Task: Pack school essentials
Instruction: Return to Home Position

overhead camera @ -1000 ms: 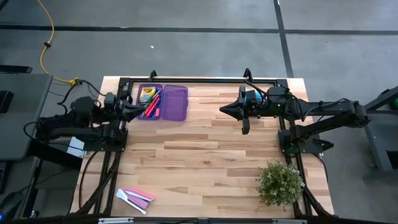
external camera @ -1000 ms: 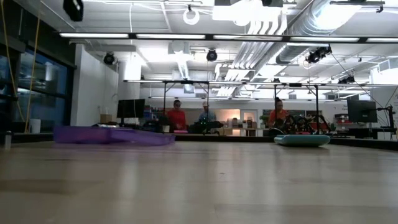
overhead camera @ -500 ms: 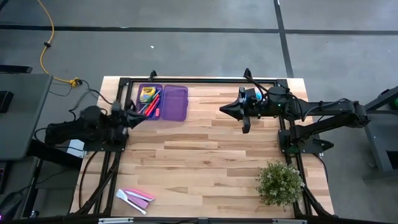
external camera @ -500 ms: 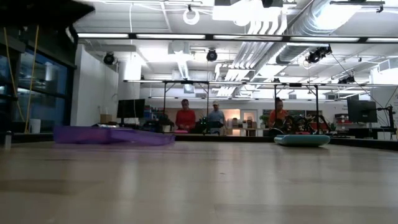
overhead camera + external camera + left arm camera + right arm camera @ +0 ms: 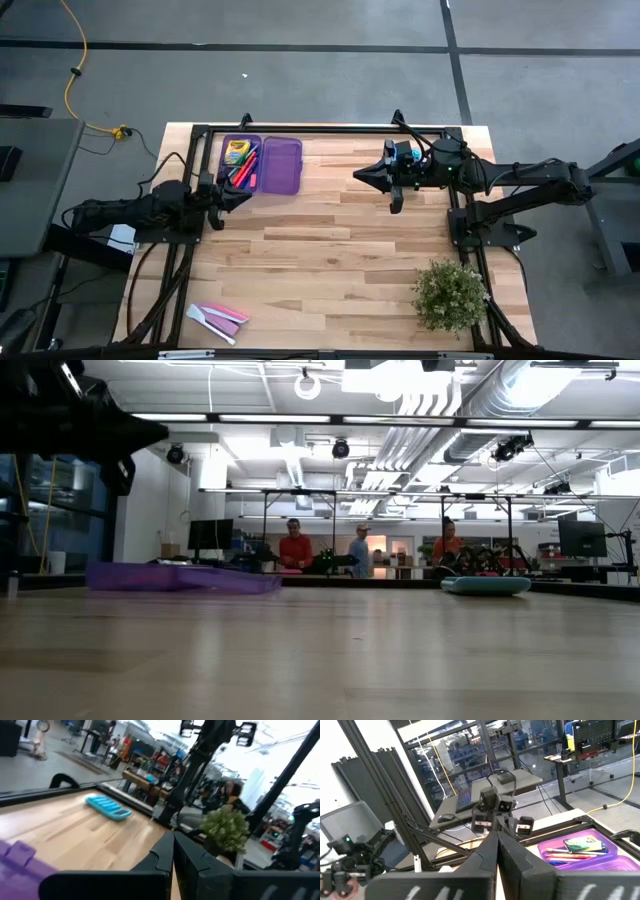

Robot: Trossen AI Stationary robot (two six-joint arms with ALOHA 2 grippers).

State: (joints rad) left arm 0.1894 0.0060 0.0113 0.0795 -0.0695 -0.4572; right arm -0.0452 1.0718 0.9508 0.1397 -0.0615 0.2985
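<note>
Our left end effector [image 5: 236,198] hangs with its fingers pressed together on nothing, over the tabletop [image 5: 330,250]. Well below its tip, and apart from it, lies the open purple supply box [image 5: 283,168]. The yellow-green crayon box [image 5: 236,152] and the pens and pencils [image 5: 246,168] lie in the half nearer this arm; the other half is bare. Well beyond the box, the right end effector [image 5: 360,176] waits, its fingers also together and empty.

We judge that this arm has only to draw back to rest. The tip is so high above the box's rim that a sideways swing would clear it. Pink and white pieces [image 5: 218,316] lie well to one side of the left end effector. If they belong to the set, homing leaves them unpacked.
</note>
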